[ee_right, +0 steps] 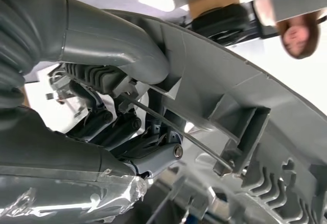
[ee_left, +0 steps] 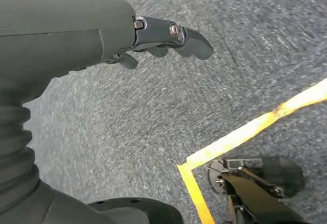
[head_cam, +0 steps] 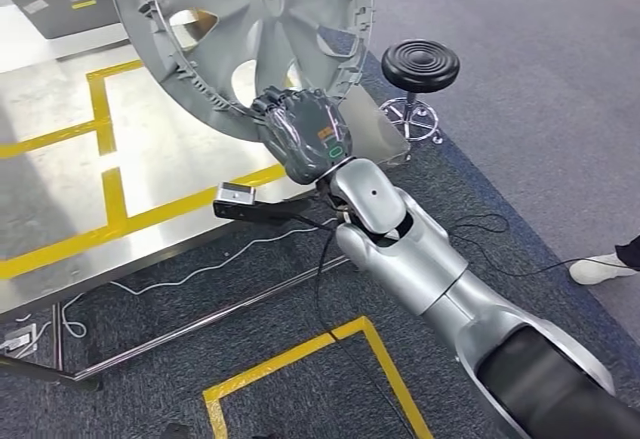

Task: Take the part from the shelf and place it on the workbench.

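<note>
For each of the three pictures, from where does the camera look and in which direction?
Head view: high on the body, looking forward and down at the steel workbench; the right hand holds the grey wheel cover by its rim.
Left wrist view: behind the left hand, facing grey carpet with yellow tape.
Right wrist view: behind the right hand, close on the cover's ribbed rim.
Shared: head and right wrist views both show hand and cover.

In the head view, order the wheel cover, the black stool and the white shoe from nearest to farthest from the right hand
From the right hand:
1. Wheel cover, held at its rim.
2. Black stool, on the carpet beyond the hand.
3. White shoe, at the picture's right edge.
</note>
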### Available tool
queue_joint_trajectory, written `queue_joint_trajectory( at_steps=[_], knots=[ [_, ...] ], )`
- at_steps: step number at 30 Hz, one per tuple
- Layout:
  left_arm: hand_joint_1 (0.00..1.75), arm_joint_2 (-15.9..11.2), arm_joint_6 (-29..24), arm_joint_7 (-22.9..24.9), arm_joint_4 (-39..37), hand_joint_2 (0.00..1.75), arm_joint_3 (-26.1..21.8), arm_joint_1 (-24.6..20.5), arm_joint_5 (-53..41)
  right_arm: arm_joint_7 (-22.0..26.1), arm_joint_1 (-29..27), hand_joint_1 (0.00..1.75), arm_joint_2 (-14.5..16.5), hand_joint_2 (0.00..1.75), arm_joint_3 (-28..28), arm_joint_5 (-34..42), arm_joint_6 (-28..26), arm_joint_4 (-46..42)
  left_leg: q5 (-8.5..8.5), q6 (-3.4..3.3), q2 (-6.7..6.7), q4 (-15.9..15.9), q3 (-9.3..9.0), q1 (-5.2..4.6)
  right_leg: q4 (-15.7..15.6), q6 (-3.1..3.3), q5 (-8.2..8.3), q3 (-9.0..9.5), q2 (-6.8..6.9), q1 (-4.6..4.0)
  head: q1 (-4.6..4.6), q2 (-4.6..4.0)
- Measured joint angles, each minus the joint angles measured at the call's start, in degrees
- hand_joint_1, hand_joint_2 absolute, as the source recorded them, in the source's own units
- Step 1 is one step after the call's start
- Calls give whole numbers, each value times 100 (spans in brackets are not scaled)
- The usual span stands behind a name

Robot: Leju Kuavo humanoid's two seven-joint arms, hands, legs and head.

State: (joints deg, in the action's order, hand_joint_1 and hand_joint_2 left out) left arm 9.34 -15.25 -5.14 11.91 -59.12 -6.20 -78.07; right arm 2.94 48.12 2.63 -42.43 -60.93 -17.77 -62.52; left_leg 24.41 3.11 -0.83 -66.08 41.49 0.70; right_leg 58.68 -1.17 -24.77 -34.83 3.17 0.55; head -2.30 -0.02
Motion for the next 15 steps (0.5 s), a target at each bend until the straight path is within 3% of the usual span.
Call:
queue_joint_trajectory(
  at_steps=[2,3,4,6,8,10,12,13,15],
  knots=[
    [0,1,-2,1,0,175,0,-20,0,-1,21,175,8,175,-9,1,0,3,-199,-39,-273,640,-345,-39,16,-52,-33,15,105,-51,-2,0],
    [0,3,-3,1,0,175,0,-30,0,-1,37,175,13,175,-14,1,0,5,-214,-78,-353,790,-415,-53,18,-76,-48,22,159,-82,7,0],
    [0,5,-4,1,0,175,0,-39,1,-1,53,175,18,175,-21,1,0,8,-192,-125,-334,830,-417,-68,14,-98,-60,32,223,-107,17,0],
    [0,1,-5,1,0,175,-1,-35,4,-2,77,175,34,175,-38,2,0,11,-197,-214,-175,833,-411,-54,23,-154,-113,65,288,-95,38,0],
    [0,-4,-7,1,0,175,-2,-32,8,-3,94,175,43,175,-49,4,0,13,-209,-285,-31,843,-424,-33,318,-206,-324,-39,60,-63,51,0],
    [0,-8,-8,1,0,175,-3,-39,9,-2,95,175,42,175,-56,4,2,25,-213,-330,112,845,-426,-23,1051,-217,-686,-376,-230,-53,79,0],
    [0,-11,-7,1,0,175,-3,-38,11,1,76,175,40,175,-68,2,6,46,-212,-344,276,844,-429,-25,1687,-207,-878,-713,-304,-55,94,0],
    [0,-15,-7,1,0,175,-4,-35,12,1,68,175,40,175,-75,2,8,56,-211,-344,361,843,-434,-26,1728,-196,-813,-761,-310,-55,94,0],
    [0,-21,-7,1,0,175,-4,-32,13,-4,72,175,42,175,-80,4,12,67,-213,-337,526,841,-449,-22,1200,-162,-417,-562,-371,-47,96,0]
  ],
)
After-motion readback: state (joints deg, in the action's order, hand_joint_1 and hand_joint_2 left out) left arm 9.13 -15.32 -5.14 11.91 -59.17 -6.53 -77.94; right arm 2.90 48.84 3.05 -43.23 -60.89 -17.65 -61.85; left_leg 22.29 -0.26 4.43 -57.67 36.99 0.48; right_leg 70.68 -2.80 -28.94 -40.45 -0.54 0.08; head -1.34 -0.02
